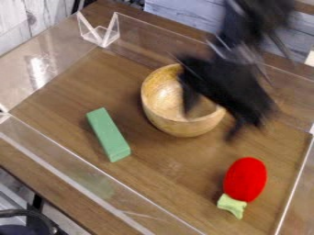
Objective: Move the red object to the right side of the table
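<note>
The red object [245,177] lies free on the table [172,174] at the right front, its light green stem end pointing toward the front edge. My gripper [221,116] is a dark motion-blurred shape raised above the wooden bowl, up and to the left of the red object and well clear of it. Its fingers appear spread apart with nothing between them.
A round wooden bowl [156,99] stands mid-table, partly hidden by the blurred gripper. A green rectangular block [108,134] lies to its left. A clear acrylic stand [98,29] sits at the back left. Low clear walls [73,176] edge the table.
</note>
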{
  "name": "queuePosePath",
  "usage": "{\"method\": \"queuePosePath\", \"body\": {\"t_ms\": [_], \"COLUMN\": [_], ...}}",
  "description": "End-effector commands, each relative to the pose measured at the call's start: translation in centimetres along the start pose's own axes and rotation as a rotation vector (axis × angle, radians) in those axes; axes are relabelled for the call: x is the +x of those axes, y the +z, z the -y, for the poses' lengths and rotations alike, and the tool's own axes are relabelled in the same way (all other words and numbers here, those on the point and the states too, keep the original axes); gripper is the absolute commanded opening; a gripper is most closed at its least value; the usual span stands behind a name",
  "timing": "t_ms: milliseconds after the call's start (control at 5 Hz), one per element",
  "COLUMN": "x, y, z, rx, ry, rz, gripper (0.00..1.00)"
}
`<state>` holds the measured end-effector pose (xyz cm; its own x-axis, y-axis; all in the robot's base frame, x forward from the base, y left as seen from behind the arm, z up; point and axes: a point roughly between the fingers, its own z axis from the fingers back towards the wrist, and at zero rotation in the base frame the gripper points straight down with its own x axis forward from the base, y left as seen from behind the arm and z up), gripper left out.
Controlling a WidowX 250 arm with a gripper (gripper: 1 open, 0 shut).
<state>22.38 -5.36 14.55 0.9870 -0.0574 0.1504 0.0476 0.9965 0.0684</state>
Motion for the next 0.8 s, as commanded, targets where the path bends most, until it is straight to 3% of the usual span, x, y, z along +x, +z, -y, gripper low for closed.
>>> {"method": "queuePosePath", "body": {"t_ms": [0,200,600], "x": [0.0,-0.9,-0.7], "y": [1.2,-0.2,0.1], "z": [-2.6,-3.7,-1.5], "rx": [-0.051,-0.102,-0.168], "ry": [0.031,0.069,-0.05], "rz": [0.042,0.056,0.075], "gripper": [1.0,1.0,1.0]}}
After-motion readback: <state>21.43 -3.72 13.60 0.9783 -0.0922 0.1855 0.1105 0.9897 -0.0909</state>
